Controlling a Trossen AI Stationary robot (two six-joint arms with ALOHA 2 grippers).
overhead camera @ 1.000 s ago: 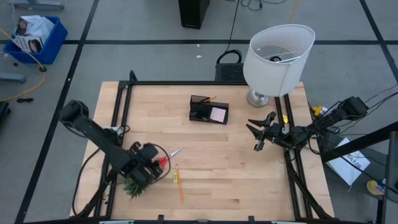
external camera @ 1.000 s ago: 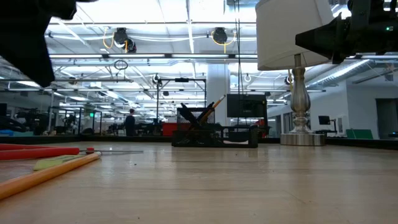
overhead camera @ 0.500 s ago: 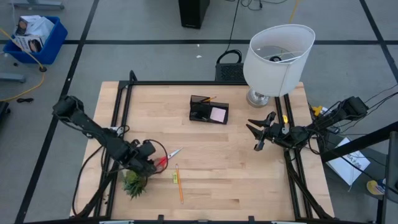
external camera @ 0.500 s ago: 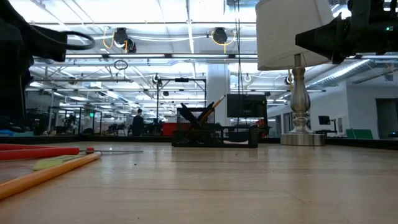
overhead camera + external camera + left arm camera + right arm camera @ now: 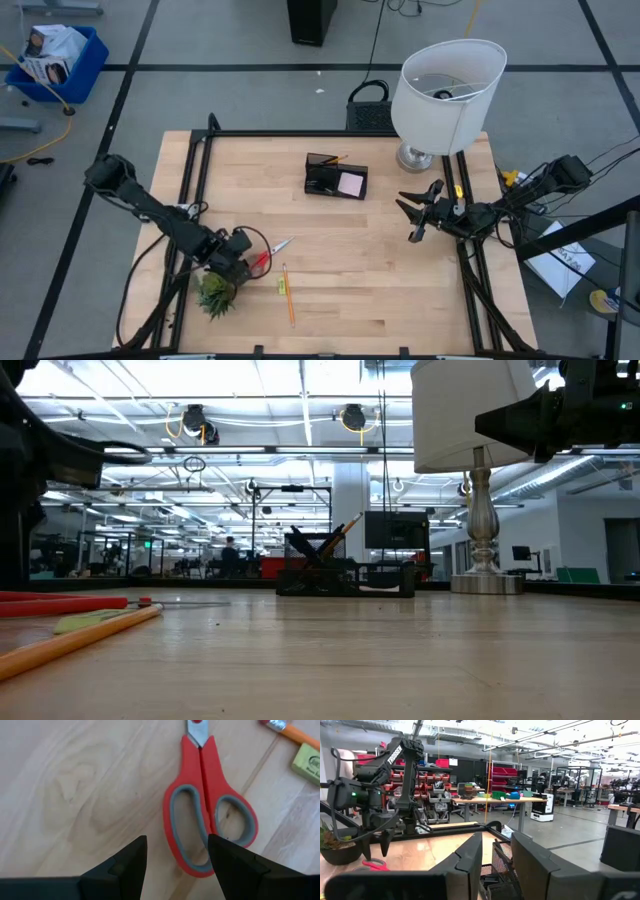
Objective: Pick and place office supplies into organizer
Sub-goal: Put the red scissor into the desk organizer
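The left gripper (image 5: pixel 243 263) hangs over the near left part of the table (image 5: pixel 400 290), its fingers (image 5: pixel 127 862) straddling one handle loop of the scissors (image 5: pixel 206 815), which lie flat just ahead of it. Beyond the scissors lie a pencil (image 5: pixel 288 296) and an eraser (image 5: pixel 282 287), side by side. A potted plant (image 5: pixel 214 293) stands just behind the gripper. The organizer (image 5: pixel 336 175) sits well ahead, toward the far edge, with the lamp (image 5: pixel 445 95) farther right. The right gripper (image 5: pixel 412 219) hovers near the lamp's base.

My left wrist view cuts off the scissors' (image 5: pixel 207 805) blades; the organizer's (image 5: pixel 336 176) contents are too small to tell; clips unseen.
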